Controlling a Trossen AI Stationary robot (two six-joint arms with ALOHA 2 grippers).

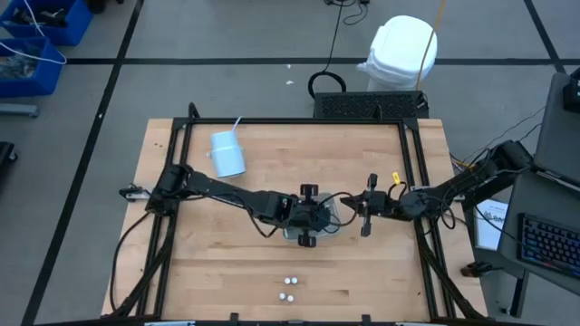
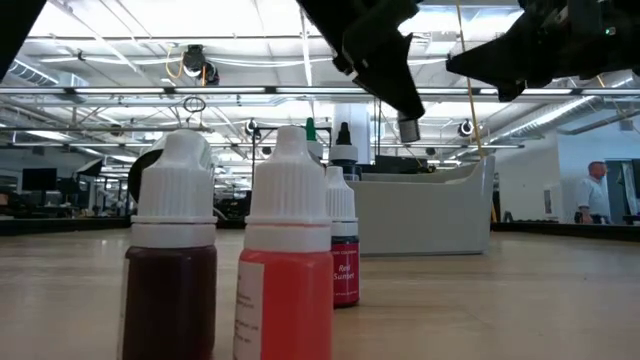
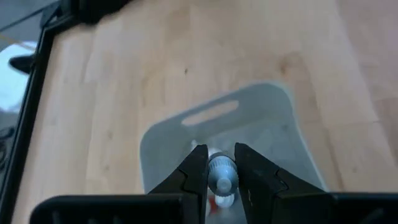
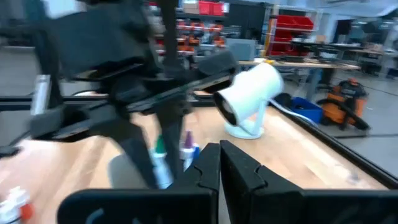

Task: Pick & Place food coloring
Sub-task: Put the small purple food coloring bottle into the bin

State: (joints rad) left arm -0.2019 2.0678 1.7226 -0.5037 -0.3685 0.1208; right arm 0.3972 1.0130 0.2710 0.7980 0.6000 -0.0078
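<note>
Nearest the table's front edge, 4 food coloring bottles (image 1: 289, 288) stand loose on the wood. Farther in, the left gripper (image 3: 221, 163) pinches 1 white-capped bottle (image 3: 222, 173) above the grey tray (image 3: 273, 118). Just beside it, the right gripper (image 4: 219, 157) hangs with fingers pressed together. The thin pinch could let the bottle tilt and miss the tray.
</note>
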